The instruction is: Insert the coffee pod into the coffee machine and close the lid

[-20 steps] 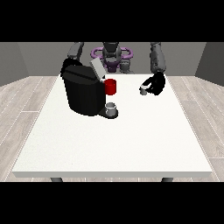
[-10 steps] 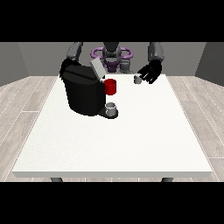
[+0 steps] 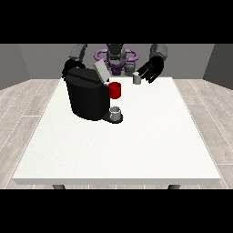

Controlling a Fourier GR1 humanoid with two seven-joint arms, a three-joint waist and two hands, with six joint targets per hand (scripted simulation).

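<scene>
I pinch the coffee pod (image 3: pixel 136 78) at the fingertips of my hand at the view's right (image 3: pixel 151 70), lifted off the table (image 3: pixel 136 145). The coffee machine (image 3: pixel 87 93) stands beyond my fingertips, lid (image 3: pixel 101 71) raised, ready for insertion.

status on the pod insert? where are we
Done: the coffee pod is off the table, carried at the hand at the view's right. In hand: it sits right of the coffee machine, whose lid stands open. Left: bring the pod over the machine, insert it, close the lid.
</scene>
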